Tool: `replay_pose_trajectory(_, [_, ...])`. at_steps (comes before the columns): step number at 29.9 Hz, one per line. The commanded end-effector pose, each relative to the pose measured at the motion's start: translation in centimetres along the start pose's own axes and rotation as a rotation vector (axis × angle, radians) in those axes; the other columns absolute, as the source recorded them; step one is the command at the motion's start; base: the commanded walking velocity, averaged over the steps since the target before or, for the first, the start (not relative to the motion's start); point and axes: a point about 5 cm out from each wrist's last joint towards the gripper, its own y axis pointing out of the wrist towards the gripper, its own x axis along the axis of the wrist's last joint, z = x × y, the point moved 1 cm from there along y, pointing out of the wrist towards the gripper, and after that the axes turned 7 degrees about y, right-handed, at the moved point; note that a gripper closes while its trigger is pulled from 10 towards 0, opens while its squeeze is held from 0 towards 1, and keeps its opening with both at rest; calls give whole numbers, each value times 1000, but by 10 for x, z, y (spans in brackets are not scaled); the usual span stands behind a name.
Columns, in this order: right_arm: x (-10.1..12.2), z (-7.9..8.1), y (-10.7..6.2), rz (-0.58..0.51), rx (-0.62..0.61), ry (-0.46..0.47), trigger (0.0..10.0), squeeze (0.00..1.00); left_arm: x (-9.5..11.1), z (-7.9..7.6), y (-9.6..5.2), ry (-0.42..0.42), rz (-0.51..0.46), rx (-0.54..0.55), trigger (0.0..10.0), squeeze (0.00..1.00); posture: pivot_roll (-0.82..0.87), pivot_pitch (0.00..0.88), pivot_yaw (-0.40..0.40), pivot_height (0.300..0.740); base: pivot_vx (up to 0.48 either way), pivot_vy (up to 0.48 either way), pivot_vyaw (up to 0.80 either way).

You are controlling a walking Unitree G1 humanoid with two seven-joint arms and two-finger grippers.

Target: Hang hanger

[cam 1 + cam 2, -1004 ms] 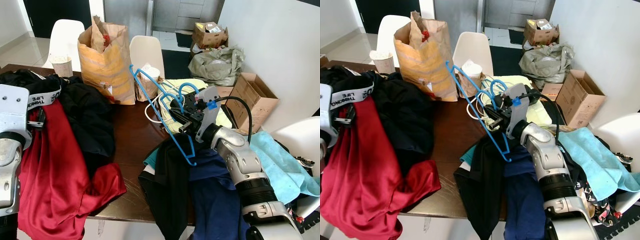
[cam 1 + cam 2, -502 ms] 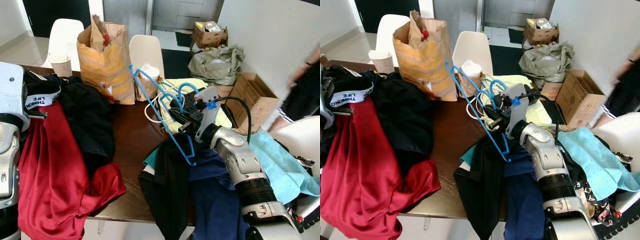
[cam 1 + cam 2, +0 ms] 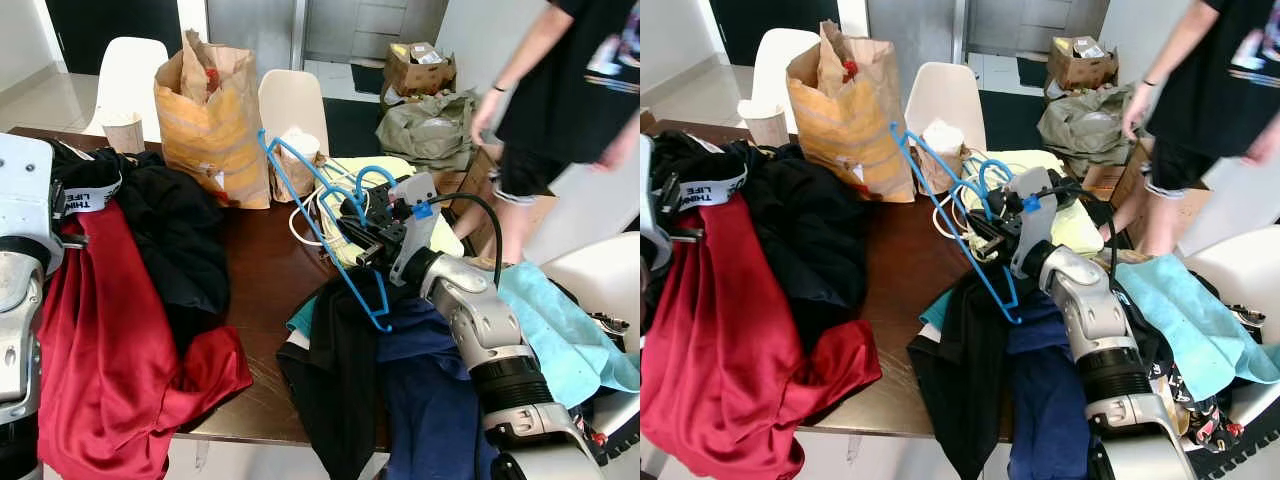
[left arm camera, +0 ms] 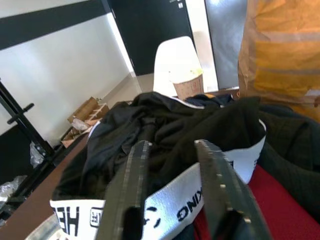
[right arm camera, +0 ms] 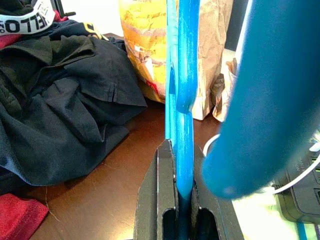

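My right gripper (image 3: 362, 238) is clamped on the blue plastic hanger (image 3: 318, 222), w/ risk it snags the white cable (image 3: 305, 226) on lifting

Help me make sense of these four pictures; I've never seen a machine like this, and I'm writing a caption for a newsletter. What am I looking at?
This is a walking humanoid robot with two silver arms. The two wide pictures come from cameras in its head, looking down at a dark brown wooden table. The two close-ups come from cameras on its wrists. The right end effector is clamped on a bright blue plastic hanger, raised over the table. The left end effector hovers open above a black garment with a white lettered waistband. Also there: a shiny red garment, a brown and orange paper bag and a pile of dark clothes. A person stands by the wall.
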Motion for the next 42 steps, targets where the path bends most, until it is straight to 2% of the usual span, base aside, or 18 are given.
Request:
replay_pose_trajectory(1, [0,1,-1,8,0,-10,10000,0,2,5,-2,-5,-2,28,10000,1000,31,71,-90,740,0,0,0])
replay_pose_trajectory(4, [-1,1,0,10,3,-9,10000,0,7,9,-2,8,-22,61,10000,1000,31,72,-90,740,0,0,0])
replay_pose_trajectory(10, [-1,2,0,13,5,-11,10000,0,5,8,-1,2,-3,56,10000,1000,29,74,-92,740,0,0,0])
replay_pose_trajectory(11, [-1,1,-1,14,4,-13,10000,0,1,4,0,-12,19,37,10000,318,25,74,-91,740,0,0,0])
replay_pose_trajectory(12, [-1,1,-1,14,4,-13,10000,0,1,4,0,-12,19,37,10000,318,25,74,-91,740,0,0,0])
replay_pose_trajectory(13, [0,1,-1,13,2,-14,10000,0,-7,0,2,-22,67,8,10000,0,22,73,-91,740,0,0,0])
replay_pose_trajectory(15, [0,1,-1,13,2,-14,10000,0,-7,0,2,-22,67,8,10000,0,22,73,-91,740,0,0,0])
replay_pose_trajectory(16, [1,0,-2,12,0,-15,10000,0,-15,-4,5,-32,106,-19,10000,0,21,74,-92,740,0,0,0])
replay_pose_trajectory(21, [3,0,-3,10,-2,-20,10000,0,-26,-10,9,-31,159,-67,10000,0,9,74,-90,740,0,0,0])
replay_pose_trajectory(32, [4,-2,-6,11,-10,-30,10000,0,-28,-21,11,-37,177,-118,10000,0,1,74,-94,740,0,0,0])
replay_pose_trajectory(33, [4,-2,-5,13,-10,-31,10000,0,-26,-21,11,-39,175,-123,9137,0,1,74,-94,740,0,0,0])
replay_pose_trajectory(34, [3,-2,-5,13,-10,-30,10000,0,-25,-22,11,-41,171,-129,6706,0,4,71,-96,740,0,0,0])
replay_pose_trajectory(36, [3,-2,-5,13,-10,-30,10000,0,-25,-22,11,-41,171,-129,6706,0,4,71,-96,740,0,0,0])
replay_pose_trajectory(37, [3,-2,-5,13,-9,-28,10000,0,-24,-22,12,-42,167,-132,5608,0,5,71,-96,740,0,0,0])
replay_pose_trajectory(38, [3,-1,-4,14,-8,-27,10000,0,-21,-22,12,-43,154,-136,3490,0,5,70,-95,740,0,0,0])
replay_pose_trajectory(41, [2,0,-4,14,-6,-25,10000,0,-18,-23,12,-43,136,-140,2902,0,7,68,-94,740,0,0,0])
replay_pose_trajectory(42, [2,0,-4,15,-4,-24,10000,0,-13,-24,13,-43,111,-144,1569,0,6,67,-93,740,0,0,0])
